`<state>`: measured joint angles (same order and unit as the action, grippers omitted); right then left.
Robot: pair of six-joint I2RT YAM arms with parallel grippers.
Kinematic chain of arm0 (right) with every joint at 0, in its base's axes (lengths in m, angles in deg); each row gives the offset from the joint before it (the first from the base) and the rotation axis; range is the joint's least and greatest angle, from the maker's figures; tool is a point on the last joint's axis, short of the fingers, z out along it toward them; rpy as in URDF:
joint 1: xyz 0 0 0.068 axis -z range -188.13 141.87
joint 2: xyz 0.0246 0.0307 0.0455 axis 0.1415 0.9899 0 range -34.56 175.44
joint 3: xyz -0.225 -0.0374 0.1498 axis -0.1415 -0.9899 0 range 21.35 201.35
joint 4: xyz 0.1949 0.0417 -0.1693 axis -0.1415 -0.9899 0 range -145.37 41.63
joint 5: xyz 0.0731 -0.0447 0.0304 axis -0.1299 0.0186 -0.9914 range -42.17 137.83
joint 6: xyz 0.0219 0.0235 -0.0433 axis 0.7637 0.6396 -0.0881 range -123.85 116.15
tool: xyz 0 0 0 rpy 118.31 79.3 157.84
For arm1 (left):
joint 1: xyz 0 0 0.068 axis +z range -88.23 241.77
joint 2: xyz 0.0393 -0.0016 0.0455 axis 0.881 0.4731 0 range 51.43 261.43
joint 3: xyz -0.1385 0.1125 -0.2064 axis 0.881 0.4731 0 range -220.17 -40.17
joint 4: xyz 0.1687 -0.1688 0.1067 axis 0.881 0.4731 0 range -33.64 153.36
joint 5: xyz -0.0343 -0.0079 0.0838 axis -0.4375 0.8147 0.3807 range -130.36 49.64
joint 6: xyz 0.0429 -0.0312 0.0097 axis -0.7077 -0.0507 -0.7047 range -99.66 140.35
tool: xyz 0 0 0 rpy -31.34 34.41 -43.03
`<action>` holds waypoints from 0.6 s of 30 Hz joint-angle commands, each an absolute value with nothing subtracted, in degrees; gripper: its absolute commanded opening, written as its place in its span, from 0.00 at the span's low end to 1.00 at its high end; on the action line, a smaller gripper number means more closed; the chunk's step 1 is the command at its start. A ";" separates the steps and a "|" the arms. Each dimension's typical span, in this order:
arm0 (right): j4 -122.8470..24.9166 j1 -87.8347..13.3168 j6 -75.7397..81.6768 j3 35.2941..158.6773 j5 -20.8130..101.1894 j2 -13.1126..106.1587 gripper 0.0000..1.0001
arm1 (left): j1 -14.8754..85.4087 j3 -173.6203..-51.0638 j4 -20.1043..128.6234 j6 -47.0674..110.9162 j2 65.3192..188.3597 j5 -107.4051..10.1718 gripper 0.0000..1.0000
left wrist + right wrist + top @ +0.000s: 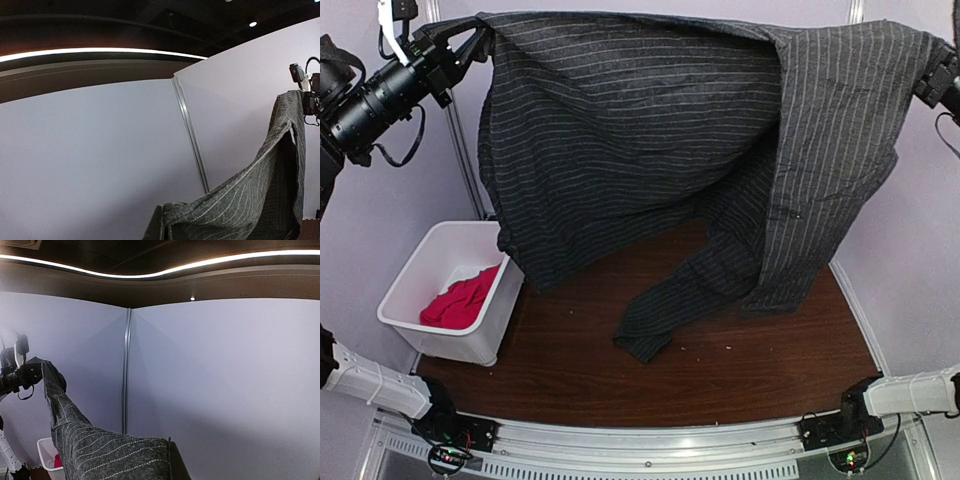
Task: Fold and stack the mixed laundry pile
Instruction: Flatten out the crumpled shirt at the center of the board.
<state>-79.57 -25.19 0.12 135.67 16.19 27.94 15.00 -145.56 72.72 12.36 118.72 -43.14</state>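
The dark charcoal pinstriped shirt (650,140) hangs spread wide, high above the table. My left gripper (470,42) is shut on its top left corner and my right gripper (938,78) is shut on its top right corner. A sleeve (665,310) hangs down and rests on the wood. In the left wrist view the shirt (240,200) runs from my fingers up to the right gripper (307,100). In the right wrist view the shirt (110,455) runs to the left gripper (32,372). The red T-shirt (460,297) lies crumpled inside the white bin.
The white plastic bin (425,262) stands at the table's left side, also low in the right wrist view (46,452). The brown wooden tabletop (720,370) lies below the shirt. Pale walls (910,230) close in at the sides and back.
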 commanded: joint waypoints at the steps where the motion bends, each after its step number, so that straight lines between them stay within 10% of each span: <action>1: -78.63 -24.78 5.40 140.87 12.41 25.96 0.00 | 10.30 -148.63 73.71 10.10 119.80 -47.87 0.00; 9: -82.16 -24.83 0.30 139.64 23.14 27.35 0.00 | 9.38 -150.04 71.53 11.12 121.36 -35.93 0.00; 18: -71.09 -22.72 -7.36 104.45 39.40 29.15 0.00 | 22.58 -131.63 68.67 22.46 128.31 -27.23 0.00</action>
